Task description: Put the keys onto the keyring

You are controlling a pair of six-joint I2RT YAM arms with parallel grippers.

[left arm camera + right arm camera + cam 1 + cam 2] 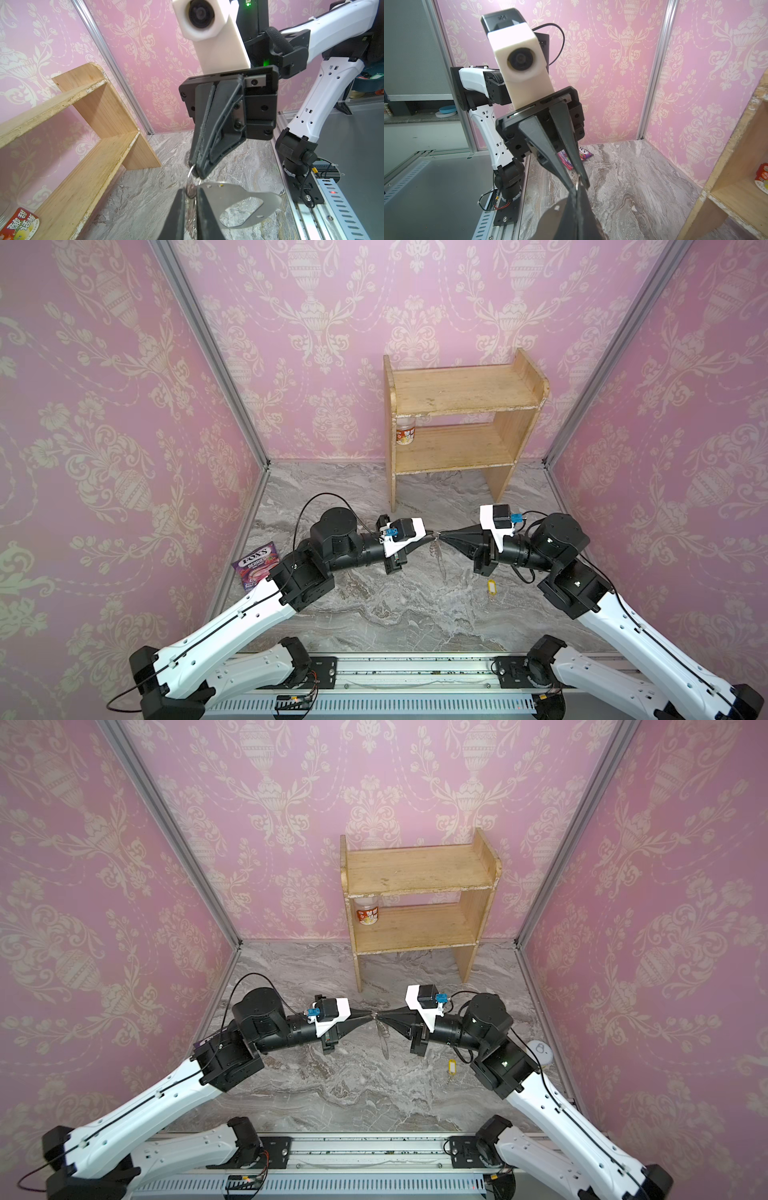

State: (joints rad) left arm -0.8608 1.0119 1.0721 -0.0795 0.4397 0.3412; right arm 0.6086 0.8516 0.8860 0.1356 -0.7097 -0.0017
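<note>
The keyring is a flat silver plate with a slot and small rings along one edge. It hangs in mid-air between my two grippers, which meet tip to tip over the middle of the table. My right gripper is shut on one ring at the plate's edge. My left gripper has its jaws nearly together, pinching the rings from the opposite side. The keys, with their yellow tag, lie on the marble table below my right wrist, untouched.
A wooden two-tier shelf stands at the back, with a small jar on its lower board. A purple candy bag lies by the left wall. A white round object sits by the right wall behind my right arm.
</note>
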